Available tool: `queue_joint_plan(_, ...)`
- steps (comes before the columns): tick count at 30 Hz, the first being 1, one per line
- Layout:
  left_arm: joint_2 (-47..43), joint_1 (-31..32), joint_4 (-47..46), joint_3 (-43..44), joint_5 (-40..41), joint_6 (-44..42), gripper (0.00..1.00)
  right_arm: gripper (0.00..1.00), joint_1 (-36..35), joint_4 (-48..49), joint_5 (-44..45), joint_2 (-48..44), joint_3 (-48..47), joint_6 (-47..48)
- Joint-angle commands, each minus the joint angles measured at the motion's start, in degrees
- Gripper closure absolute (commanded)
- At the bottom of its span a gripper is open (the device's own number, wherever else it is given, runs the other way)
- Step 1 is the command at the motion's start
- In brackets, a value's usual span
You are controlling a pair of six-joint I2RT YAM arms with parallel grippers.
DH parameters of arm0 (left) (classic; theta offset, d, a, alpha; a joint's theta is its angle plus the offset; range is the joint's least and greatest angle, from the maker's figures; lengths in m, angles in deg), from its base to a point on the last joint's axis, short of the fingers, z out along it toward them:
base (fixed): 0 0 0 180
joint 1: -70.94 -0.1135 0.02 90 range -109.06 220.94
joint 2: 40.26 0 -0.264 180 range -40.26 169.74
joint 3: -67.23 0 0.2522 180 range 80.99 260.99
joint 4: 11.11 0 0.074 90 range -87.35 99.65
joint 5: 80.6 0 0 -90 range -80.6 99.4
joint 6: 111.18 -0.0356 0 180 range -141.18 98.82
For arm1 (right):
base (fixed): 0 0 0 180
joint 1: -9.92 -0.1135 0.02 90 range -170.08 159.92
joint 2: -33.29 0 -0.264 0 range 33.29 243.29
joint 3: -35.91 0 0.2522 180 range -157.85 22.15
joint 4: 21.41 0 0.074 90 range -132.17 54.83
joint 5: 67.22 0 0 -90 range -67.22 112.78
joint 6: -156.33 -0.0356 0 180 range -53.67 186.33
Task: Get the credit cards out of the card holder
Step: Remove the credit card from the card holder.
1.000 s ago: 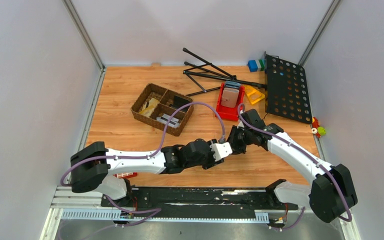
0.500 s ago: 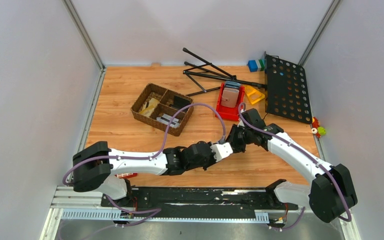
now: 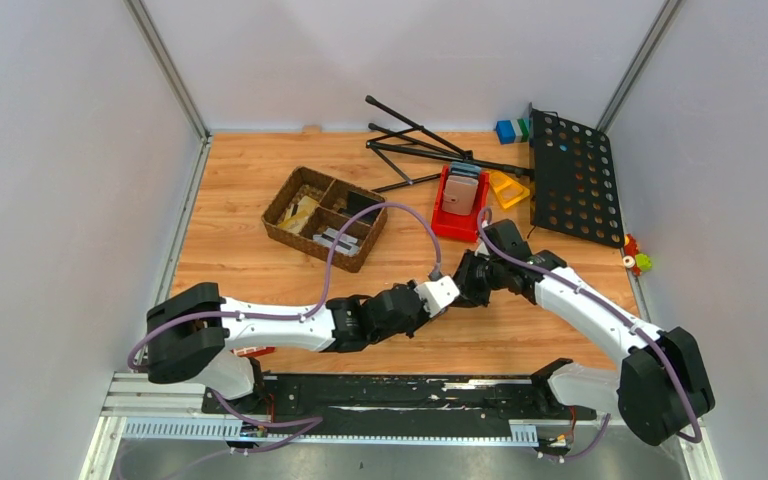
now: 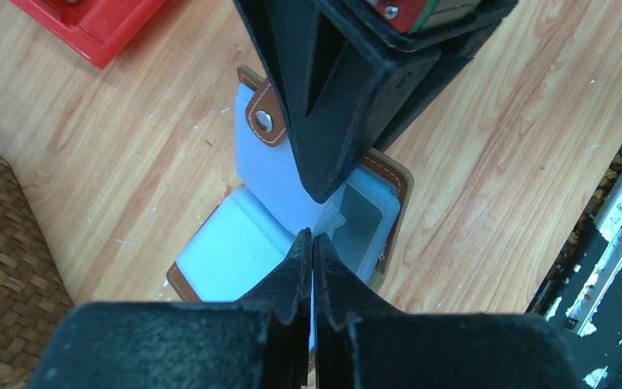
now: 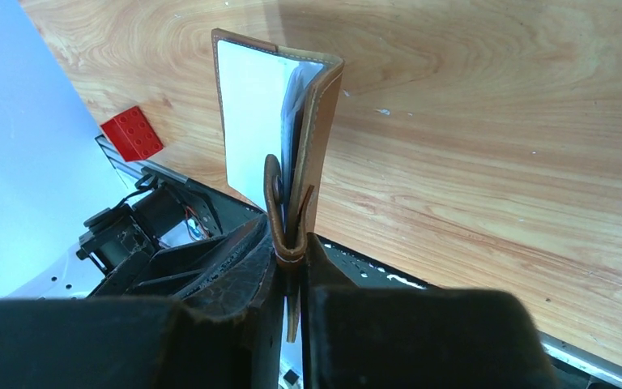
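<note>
The card holder (image 4: 219, 251) is a brown leather-look wallet with pale sleeves, spread open above the wooden table. My right gripper (image 5: 294, 255) is shut on its brown clasp-tab side, holding it up on edge (image 5: 316, 113). In the left wrist view its black fingers (image 4: 324, 121) come down from above onto that flap. My left gripper (image 4: 312, 237) is shut, its tips pinching the edge of a thin pale sheet (image 4: 328, 219) that sticks out of the sleeves. I cannot tell whether that sheet is one of the credit cards or a sleeve. In the top view both grippers (image 3: 452, 287) meet and hide the holder.
A wicker basket (image 3: 325, 217) stands at the left centre. A red bin (image 3: 458, 210) holding a pinkish slab is just behind the grippers. A black perforated panel (image 3: 572, 175) and stand legs (image 3: 415, 140) lie at the back right. A red block (image 5: 132, 134) lies by the near rail.
My left gripper has gone from open to shut at the holder's sleeves, and its wrist has edged a little forward. The right arm has barely moved.
</note>
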Motion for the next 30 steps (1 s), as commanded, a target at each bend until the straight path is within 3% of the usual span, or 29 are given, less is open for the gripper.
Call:
queue_joint_plan(1,1.1,-0.3,-6.5,-2.5,3.3,5.2,1.0,0.88,0.4,3.4,-3.9,0.1,2.6,-2.7)
queue_joint_plan(6,2.4,-0.3,-12.4,-5.7,1.9,7.0,1.0,0.83,0.5,7.8,-4.7,0.3,5.6,-4.8)
queue_joint_plan(9,3.9,-0.2,-14.0,-6.5,1.8,7.2,1.0,0.67,0.6,7.8,-3.5,0.2,6.3,-5.1)
queue_joint_plan(12,5.0,-0.1,-15.5,-7.1,1.4,7.5,1.0,0.6,0.6,8.4,-2.8,-0.2,7.1,-5.0)
queue_joint_plan(26,5.0,0.0,-17.7,-10.4,5.3,17.6,1.0,0.68,0.8,12.6,-0.5,0.7,11.2,-5.3)
queue_joint_plan(30,4.2,0.0,-19.5,-12.5,7.5,22.0,1.0,0.77,0.9,16.3,-1.3,1.8,12.8,-5.2)
